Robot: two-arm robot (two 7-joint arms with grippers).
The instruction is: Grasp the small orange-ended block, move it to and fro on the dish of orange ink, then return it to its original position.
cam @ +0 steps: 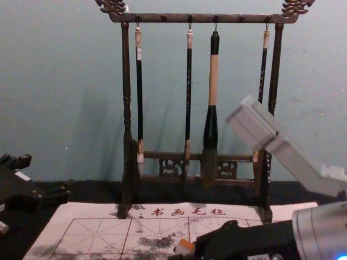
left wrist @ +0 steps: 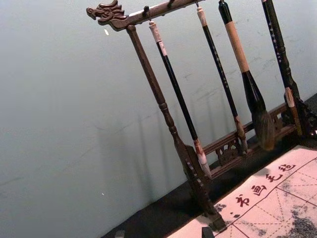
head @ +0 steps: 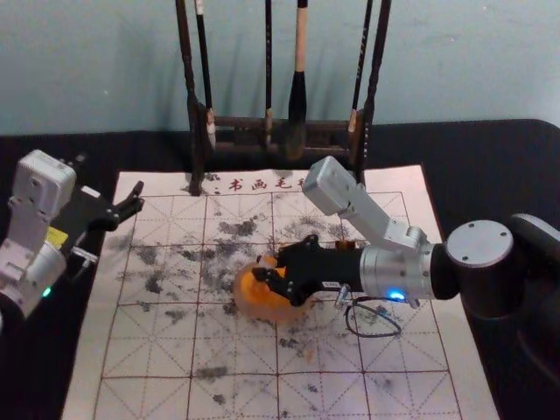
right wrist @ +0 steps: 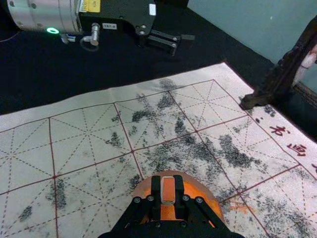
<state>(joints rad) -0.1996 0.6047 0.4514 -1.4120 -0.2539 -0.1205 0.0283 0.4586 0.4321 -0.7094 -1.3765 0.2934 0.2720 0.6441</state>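
At head-view centre, our right gripper point(right wrist: 167, 179) pinches the orange-ended block point(right wrist: 168, 191) between its jaws; likely light, rigid, best held by its sides. Our left gripper point(cam: 49, 176), far left: jaws spread.

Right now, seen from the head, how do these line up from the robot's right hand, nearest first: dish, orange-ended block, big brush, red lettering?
1. Orange-ended block: held in the right gripper.
2. Dish: just below it, on the mat.
3. Red lettering: beyond, along the mat's far edge.
4. Big brush: farthest, hanging on the rack.
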